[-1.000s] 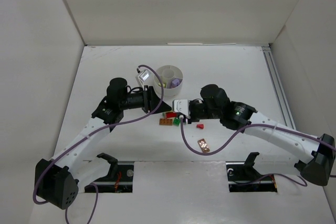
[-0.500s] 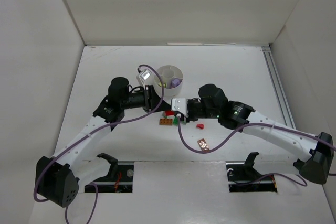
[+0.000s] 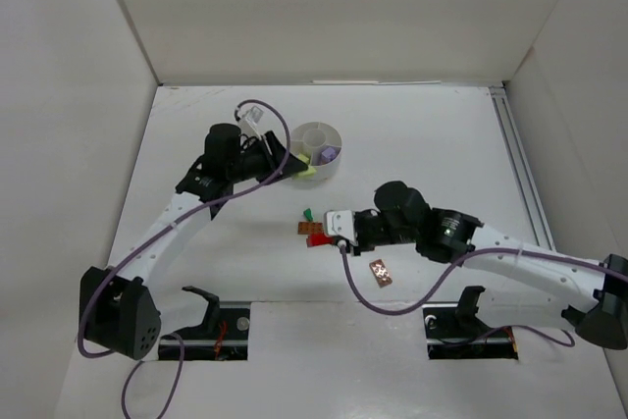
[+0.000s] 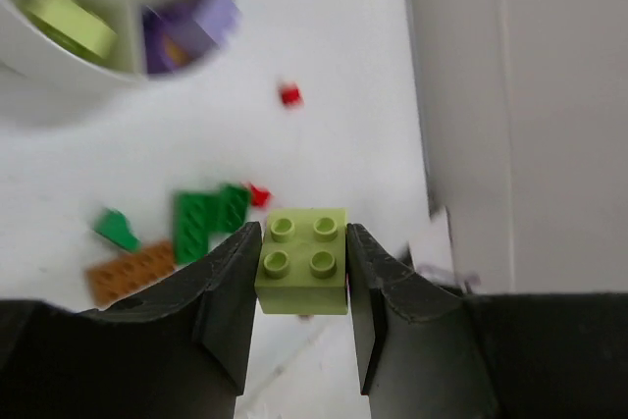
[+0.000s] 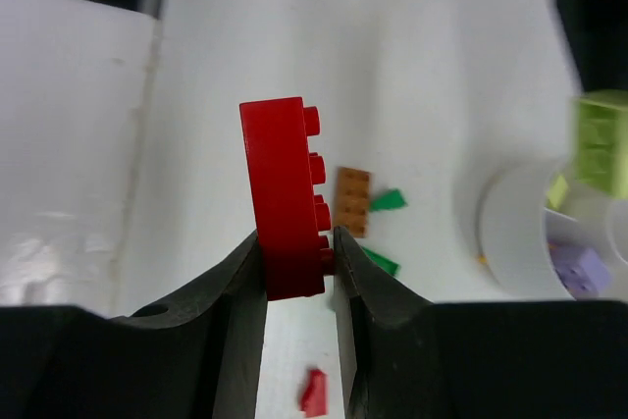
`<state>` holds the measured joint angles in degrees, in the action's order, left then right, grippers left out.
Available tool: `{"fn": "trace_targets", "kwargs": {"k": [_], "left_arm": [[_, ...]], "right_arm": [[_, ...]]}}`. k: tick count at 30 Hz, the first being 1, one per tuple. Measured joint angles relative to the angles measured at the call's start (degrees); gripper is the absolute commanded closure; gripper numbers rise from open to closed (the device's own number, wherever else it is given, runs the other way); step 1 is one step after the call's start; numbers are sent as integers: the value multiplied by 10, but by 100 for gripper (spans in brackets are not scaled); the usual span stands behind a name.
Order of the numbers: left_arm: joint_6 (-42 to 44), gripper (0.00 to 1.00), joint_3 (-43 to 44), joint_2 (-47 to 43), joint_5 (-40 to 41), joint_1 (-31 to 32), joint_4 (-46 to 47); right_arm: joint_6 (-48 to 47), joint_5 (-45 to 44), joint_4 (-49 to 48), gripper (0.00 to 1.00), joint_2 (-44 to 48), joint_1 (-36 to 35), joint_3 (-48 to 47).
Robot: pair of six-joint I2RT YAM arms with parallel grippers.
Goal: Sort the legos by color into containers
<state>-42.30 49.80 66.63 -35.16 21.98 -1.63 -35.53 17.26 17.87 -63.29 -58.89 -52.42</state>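
My left gripper [image 3: 298, 168] is shut on a pale yellow-green brick [image 4: 303, 261] and holds it at the near left rim of the white round dish [image 3: 316, 127]. The dish [image 4: 59, 95] holds a yellow-green brick [image 4: 69, 22] and purple bricks [image 4: 191, 26] in separate wedges. My right gripper [image 3: 330, 233] is shut on a red brick [image 5: 285, 198], held above the table near the loose pile. An orange-brown plate [image 5: 351, 201], a green wedge [image 5: 388, 200] and a green piece [image 5: 378, 262] lie below it.
A second orange-brown plate [image 3: 380, 272] lies nearer the front edge. A tiny red piece [image 5: 314, 392] lies on the table by the right gripper. Both arms' cables loop over the table. White walls close in the left, the back and the right.
My left gripper has moved away from the pile to the dish rim with the yellow-green brick. My right gripper has drawn back toward the front edge with the red brick.
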Motion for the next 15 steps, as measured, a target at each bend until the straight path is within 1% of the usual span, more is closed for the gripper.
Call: {"fn": "trace_targets", "kwargs": {"k": [3, 6, 8, 12, 15], "left_arm": [[0, 100, 27, 24, 86, -27, 0], [2, 100, 37, 31, 127, -30, 0], [5, 100, 48, 37, 147, -30, -5], [18, 100, 97, 73, 181, -29, -35], [30, 100, 153, 120, 213, -25, -66]], "right_arm": [[9, 35, 14, 100, 35, -25, 13], [15, 37, 16, 100, 51, -26, 13], [28, 16, 15, 100, 53, -26, 13], [90, -127, 8, 100, 53, -26, 13], [134, -223, 11, 100, 51, -5, 10]]}}
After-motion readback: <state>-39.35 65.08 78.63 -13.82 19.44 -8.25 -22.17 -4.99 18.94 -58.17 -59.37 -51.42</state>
